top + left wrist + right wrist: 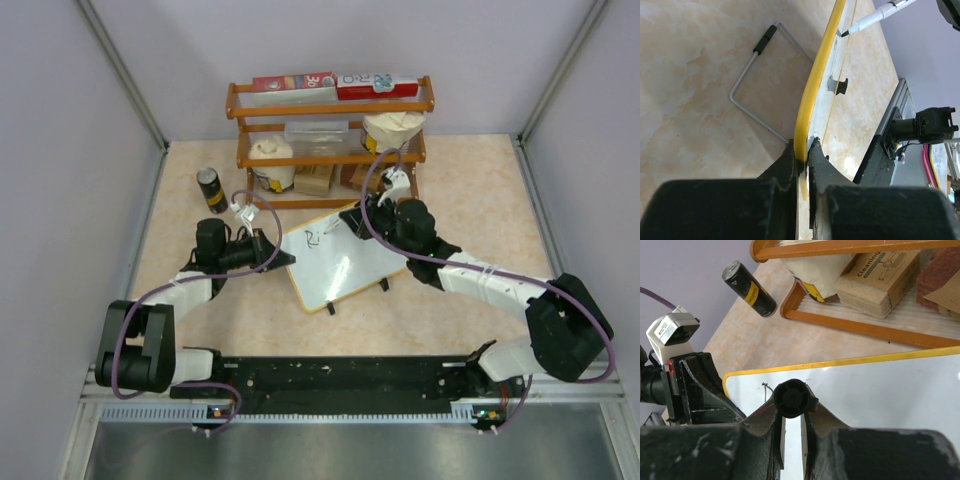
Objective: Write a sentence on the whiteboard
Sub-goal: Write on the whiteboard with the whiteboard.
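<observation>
The whiteboard (345, 265) stands tilted at mid-table, its frame yellow in the wrist views. My left gripper (283, 256) is shut on its left edge; in the left wrist view the jaws (805, 152) pinch the frame (815, 80). My right gripper (352, 220) is shut on a marker (333, 229) whose tip is at the board's upper left. The sentence (313, 238) is a few black strokes reading roughly "Ri". In the right wrist view the marker's black end cap (791, 396) sits between the fingers over the board (880, 390).
A wooden shelf (330, 140) with red-and-white boxes, bags and sponges stands right behind the board. A black can (211, 189) stands to its left, also in the right wrist view (749, 288). The board's wire stand (760, 75) rests behind it. Walls enclose three sides.
</observation>
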Robot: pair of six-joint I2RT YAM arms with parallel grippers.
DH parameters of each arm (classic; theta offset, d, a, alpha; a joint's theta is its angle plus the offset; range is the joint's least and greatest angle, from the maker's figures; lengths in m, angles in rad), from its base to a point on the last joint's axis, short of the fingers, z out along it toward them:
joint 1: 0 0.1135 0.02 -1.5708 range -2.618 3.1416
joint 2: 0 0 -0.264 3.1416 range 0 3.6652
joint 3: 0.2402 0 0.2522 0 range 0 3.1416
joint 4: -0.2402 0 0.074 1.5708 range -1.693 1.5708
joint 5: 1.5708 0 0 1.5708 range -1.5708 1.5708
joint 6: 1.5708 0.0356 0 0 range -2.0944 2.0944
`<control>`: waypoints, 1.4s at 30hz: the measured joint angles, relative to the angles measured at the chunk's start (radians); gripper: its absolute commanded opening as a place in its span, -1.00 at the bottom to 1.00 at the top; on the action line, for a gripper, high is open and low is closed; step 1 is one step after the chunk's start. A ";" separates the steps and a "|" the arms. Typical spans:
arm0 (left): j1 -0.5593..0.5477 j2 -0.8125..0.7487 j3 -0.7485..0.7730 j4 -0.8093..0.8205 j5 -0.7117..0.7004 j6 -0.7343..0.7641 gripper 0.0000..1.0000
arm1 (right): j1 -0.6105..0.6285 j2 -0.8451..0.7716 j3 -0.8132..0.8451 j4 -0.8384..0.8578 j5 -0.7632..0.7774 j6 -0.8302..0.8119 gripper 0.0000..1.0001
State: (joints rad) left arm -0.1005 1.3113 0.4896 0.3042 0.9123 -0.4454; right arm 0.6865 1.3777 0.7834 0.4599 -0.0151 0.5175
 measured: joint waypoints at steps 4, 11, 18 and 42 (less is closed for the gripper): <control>0.000 0.000 0.000 0.000 0.000 0.000 -1.00 | -0.002 0.000 0.000 -0.009 -0.014 0.000 -1.00; 0.000 0.000 0.000 0.000 -0.001 0.000 -1.00 | -0.002 0.000 -0.019 -0.008 -0.019 0.004 -1.00; 0.000 0.000 0.000 0.000 -0.001 0.000 -1.00 | -0.002 -0.006 -0.029 -0.006 -0.019 0.011 -1.00; 0.000 0.000 0.000 0.000 0.000 0.000 -1.00 | -0.004 0.005 -0.037 -0.002 -0.083 0.039 -1.00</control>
State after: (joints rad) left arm -0.1005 1.3113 0.4896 0.3042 0.9119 -0.4458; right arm 0.6827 1.3823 0.7467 0.4580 -0.0982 0.5560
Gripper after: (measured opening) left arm 0.054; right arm 0.114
